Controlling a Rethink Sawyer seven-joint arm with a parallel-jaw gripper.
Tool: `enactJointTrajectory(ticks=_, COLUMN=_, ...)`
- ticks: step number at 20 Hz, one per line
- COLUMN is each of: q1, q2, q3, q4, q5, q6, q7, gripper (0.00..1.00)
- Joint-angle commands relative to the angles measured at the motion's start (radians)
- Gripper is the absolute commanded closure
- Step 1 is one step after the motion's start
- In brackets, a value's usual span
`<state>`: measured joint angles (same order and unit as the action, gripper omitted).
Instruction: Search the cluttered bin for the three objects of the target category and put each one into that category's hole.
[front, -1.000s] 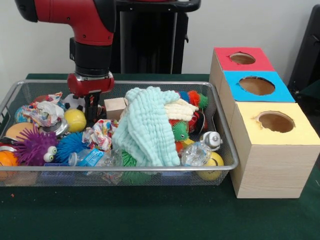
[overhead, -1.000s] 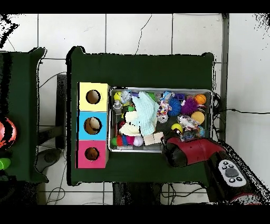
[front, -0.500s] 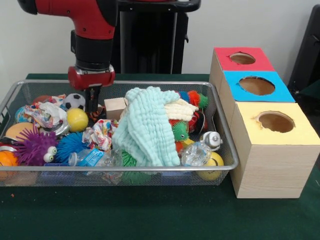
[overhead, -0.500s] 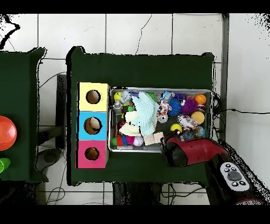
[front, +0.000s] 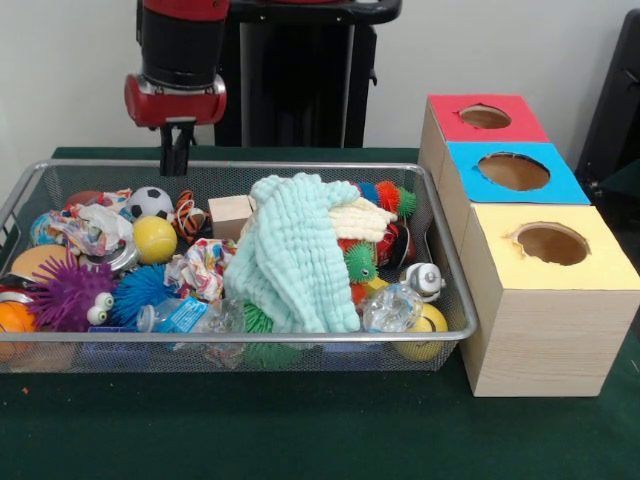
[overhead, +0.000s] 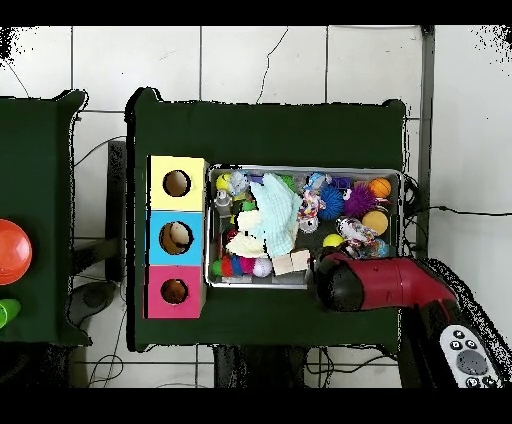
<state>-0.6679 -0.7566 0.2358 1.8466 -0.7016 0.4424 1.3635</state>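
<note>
Pincer (front: 176, 160) hangs above far left of bin (front: 300, 348), fingers narrow, holding nothing. Target category unclear; likely balls: yellow ball (front: 154, 239) and football (front: 150, 203) lie beside each other below pincer. Light, round, apt to roll; best gripped across middle

One wire bin (front: 452, 262), three holed boxes: red (front: 478, 122), blue (front: 512, 175), yellow (front: 545, 290), one mint cloth (front: 290, 250), one wooden block (front: 229, 214), one soccer ball (front: 150, 202)
</note>
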Motion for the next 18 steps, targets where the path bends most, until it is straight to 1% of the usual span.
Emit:
enactJointTrajectory(ticks=1, q1=-0.028, q2=-0.076, q3=0.159, q4=0.036, q5=0.066, q6=0.105, q7=-0.113, gripper=1.00)
enactJointTrajectory(ticks=3, q1=-0.026, q2=-0.082, q3=0.168, q4=0.030, q5=0.071, q6=0.116, q7=-0.115, gripper=1.00)
enactJointTrajectory(ticks=5, q1=-0.025, q2=-0.071, q3=0.165, q4=0.022, q5=0.061, q6=0.114, q7=-0.112, gripper=1.00)
enactJointTrajectory(ticks=9, q1=-0.042, q2=-0.044, q3=0.165, q4=0.028, q5=0.044, q6=0.090, q7=-0.092, gripper=1.00)
enactJointTrajectory(ticks=13, q1=-0.049, q2=-0.039, q3=0.164, q4=0.036, q5=0.034, q6=0.078, q7=-0.076, gripper=1.00)
enactJointTrajectory(ticks=14, q1=-0.051, q2=-0.038, q3=0.163, q4=0.039, q5=0.031, q6=0.076, q7=-0.072, gripper=0.00)
enactJointTrajectory(ticks=18, q1=-0.058, q2=-0.029, q3=0.152, q4=0.044, q5=0.009, q6=0.047, q7=-0.061, gripper=0.00)
